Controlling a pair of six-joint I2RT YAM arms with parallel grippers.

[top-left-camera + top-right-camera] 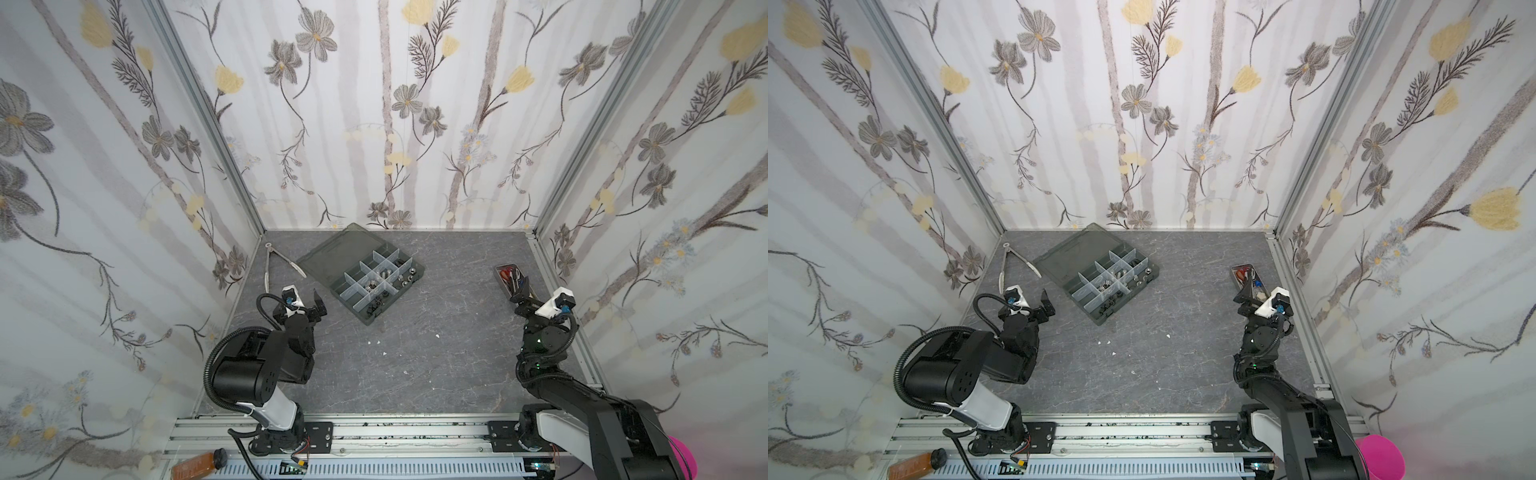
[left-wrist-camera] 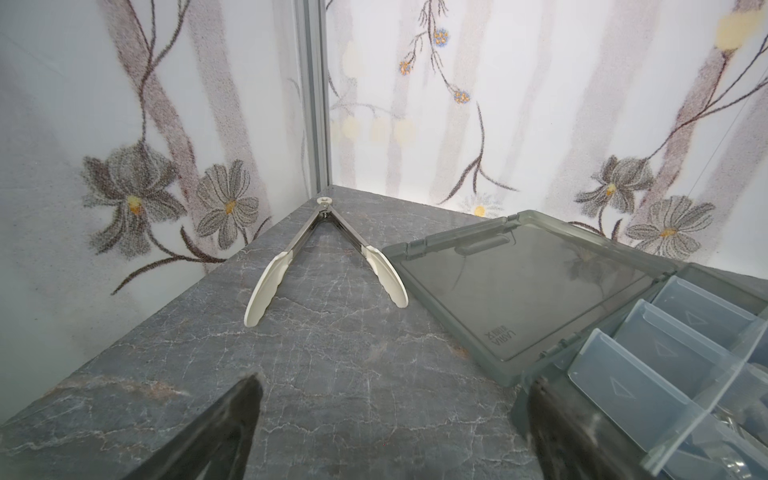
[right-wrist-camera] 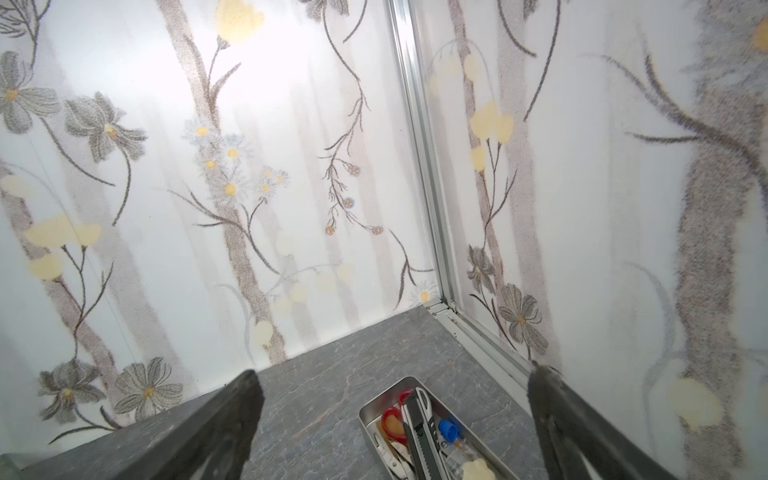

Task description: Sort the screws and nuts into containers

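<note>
2 blk arms [image 1: 249, 365] w/ white links [image 1: 276, 411], ribbed cables [image 1: 209, 365].

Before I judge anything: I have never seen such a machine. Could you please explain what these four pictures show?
It is a robot with two black arms, each ending in a gripper. Two pictures look down on the whole grey table from above, almost alike. The other two come from cameras on the wrists. The left gripper, open and empty, faces tongs and a smoky box, its lid open, with screws and nuts in some compartments. The right gripper, also open and empty, faces a small tray of tools.
</note>
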